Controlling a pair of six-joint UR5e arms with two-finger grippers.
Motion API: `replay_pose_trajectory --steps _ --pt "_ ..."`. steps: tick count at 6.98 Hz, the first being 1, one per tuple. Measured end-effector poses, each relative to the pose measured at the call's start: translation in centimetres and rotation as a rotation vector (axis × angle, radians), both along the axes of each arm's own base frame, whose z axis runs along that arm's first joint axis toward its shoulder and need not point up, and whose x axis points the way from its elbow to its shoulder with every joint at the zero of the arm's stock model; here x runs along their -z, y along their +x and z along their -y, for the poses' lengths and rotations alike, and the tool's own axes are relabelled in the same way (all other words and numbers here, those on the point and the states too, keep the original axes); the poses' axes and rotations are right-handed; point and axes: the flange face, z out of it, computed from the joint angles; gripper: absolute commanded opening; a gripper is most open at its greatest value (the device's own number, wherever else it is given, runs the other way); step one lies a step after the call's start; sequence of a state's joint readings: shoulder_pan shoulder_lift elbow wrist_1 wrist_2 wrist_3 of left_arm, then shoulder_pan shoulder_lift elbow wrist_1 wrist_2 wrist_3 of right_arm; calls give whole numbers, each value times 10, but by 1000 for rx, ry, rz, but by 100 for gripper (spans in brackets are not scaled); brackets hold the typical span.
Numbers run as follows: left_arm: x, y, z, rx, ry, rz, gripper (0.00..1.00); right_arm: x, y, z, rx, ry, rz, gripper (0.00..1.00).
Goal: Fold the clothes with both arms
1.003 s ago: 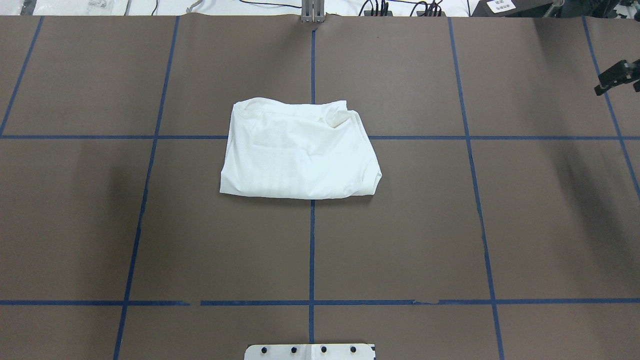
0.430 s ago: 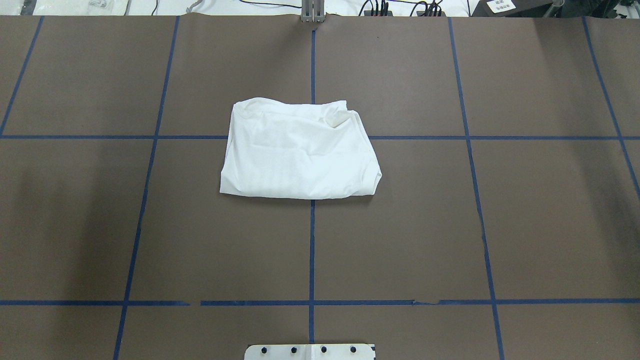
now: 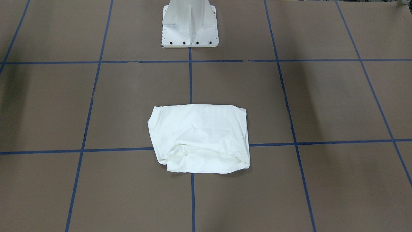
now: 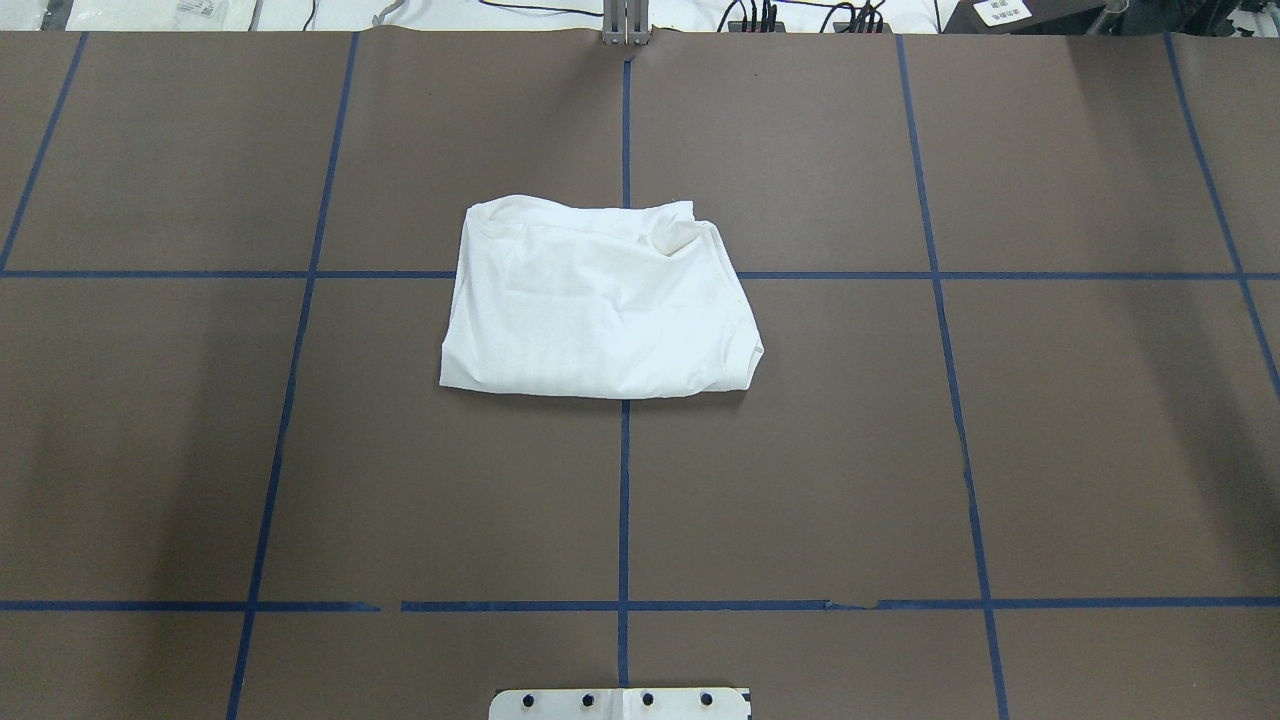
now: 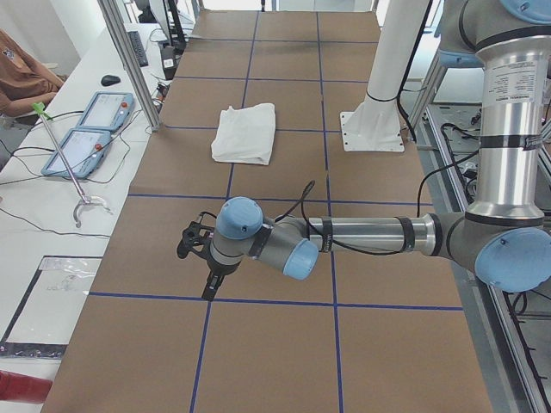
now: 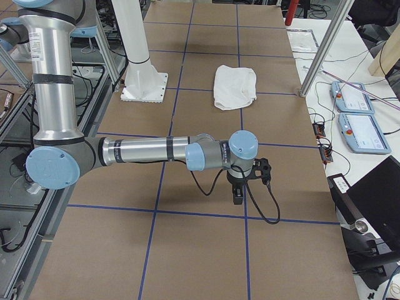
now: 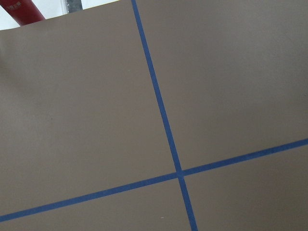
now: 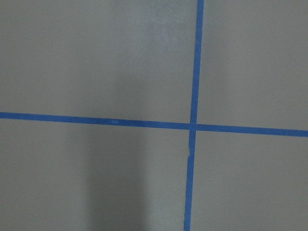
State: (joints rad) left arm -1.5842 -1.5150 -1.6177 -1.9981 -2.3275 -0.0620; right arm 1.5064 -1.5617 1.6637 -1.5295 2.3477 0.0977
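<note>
The white T-shirt lies folded into a compact rectangle at the middle of the brown table; it also shows in the front view and both side views. No arm touches it. My left gripper hangs over bare table far out at the left end, seen only in the left side view. My right gripper hangs over bare table at the right end, seen in both side views. I cannot tell whether either is open or shut. Both wrist views show table and blue tape.
The white pedestal base stands at the robot's side of the table. Blue tape lines divide the brown surface. Teach pendants and cables lie on the white bench past the far edge.
The right gripper, visible at the overhead view's right edge a second ago, has moved out of that view. The shirt has not moved.
</note>
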Motion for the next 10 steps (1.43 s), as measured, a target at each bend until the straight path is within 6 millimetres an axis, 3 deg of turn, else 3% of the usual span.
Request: replay_pose_trajectory --steps 3,10 --pt "12 3 -10 -13 -20 -36 100 1 1 -20 -1 -28 -10 100" --pt "39 1 -13 -4 26 -29 100 -13 1 -27 -12 -62 -9 100"
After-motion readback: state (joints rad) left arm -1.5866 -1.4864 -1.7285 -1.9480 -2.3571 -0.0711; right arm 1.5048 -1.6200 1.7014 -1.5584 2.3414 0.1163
